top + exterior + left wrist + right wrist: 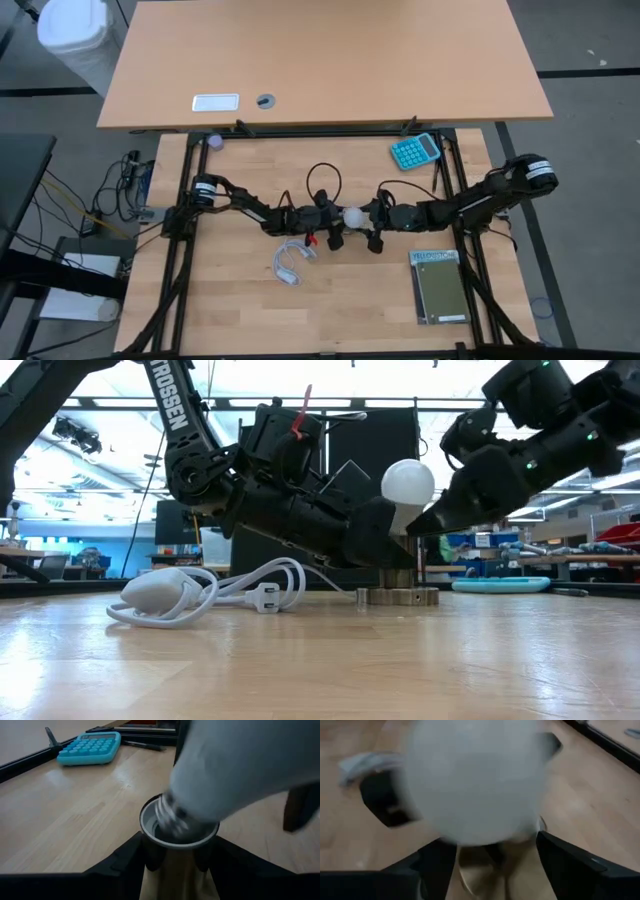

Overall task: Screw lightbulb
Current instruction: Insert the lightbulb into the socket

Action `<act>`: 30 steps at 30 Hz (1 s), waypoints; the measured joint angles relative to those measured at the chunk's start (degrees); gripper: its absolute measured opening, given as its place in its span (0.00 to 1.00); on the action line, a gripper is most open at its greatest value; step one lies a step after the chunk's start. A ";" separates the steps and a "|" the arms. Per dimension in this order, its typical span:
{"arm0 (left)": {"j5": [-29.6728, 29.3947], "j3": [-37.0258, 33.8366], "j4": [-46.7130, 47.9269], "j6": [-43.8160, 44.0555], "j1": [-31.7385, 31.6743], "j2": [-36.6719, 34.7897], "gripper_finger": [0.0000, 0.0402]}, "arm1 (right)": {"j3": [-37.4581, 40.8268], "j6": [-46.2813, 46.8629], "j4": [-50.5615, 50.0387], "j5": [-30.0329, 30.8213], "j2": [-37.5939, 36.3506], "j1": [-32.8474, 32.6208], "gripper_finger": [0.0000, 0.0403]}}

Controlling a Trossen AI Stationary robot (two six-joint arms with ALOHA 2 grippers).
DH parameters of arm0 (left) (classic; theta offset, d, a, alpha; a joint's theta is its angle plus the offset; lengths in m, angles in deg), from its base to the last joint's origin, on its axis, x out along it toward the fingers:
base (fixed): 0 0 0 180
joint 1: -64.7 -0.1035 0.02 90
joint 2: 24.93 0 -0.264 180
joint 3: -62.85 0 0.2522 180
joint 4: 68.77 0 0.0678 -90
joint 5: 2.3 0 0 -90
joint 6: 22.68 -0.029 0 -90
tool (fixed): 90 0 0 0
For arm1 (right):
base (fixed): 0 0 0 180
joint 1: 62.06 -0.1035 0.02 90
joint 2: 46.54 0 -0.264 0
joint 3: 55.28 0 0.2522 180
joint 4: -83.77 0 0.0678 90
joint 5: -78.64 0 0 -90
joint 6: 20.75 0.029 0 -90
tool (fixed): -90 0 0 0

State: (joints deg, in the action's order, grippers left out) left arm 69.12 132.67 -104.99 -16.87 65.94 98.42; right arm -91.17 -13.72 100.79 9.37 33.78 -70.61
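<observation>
At the middle of the pale wooden slatted table point(240, 300) the two dark arms meet from either side. The small white pear-shaped lightbulb point(408, 487) stands tilted over the round grey socket point(398, 595), which sits on the table top. In the left wrist view the bulb's silvery screw base dips into the socket's open white-rimmed mouth point(150, 816), leaning rather than upright; how far it is threaded in cannot be told.

The left gripper point(176, 854) reaches in low from the left, and its dark fingers point(152, 857) are closed against the socket's sides, pinning it in place. The right gripper point(495, 851) comes in from the right, angled downward; its fingers point(570, 860) flank the bulb's narrow neck, opening around it, with the white globe filling most of that wrist view.

Just left of the socket lies a coiled white cable with a plug and an inline switch point(190, 592), apart from both grippers. Nearer the table's right front corner lies a dark olive flat book point(440, 288). Farther back on the right sits a teal calculator point(414, 151), well apart from the bulb. Beyond the table's far edge stands a tan desk point(330, 50), carrying a small white rectangular plate point(215, 102) and a round grey grommet point(265, 100).
</observation>
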 joint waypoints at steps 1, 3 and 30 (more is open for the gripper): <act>-0.09 -0.02 0.04 0.20 -0.02 -0.04 0.48 | 0.09 0.02 -1.76 0.33 -1.39 0.20 0.70; -0.11 -0.02 0.05 0.23 -0.02 -0.04 0.48 | 0.11 0.04 -3.33 0.66 -3.54 0.86 0.72; 0.84 -0.09 -0.78 0.34 0.02 -0.02 0.48 | -1.16 1.57 -8.02 -4.72 -8.78 3.35 0.69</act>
State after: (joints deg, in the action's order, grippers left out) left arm 69.96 132.58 -105.77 -16.53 65.96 98.40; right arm -92.32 -12.15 92.77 4.65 25.00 -67.26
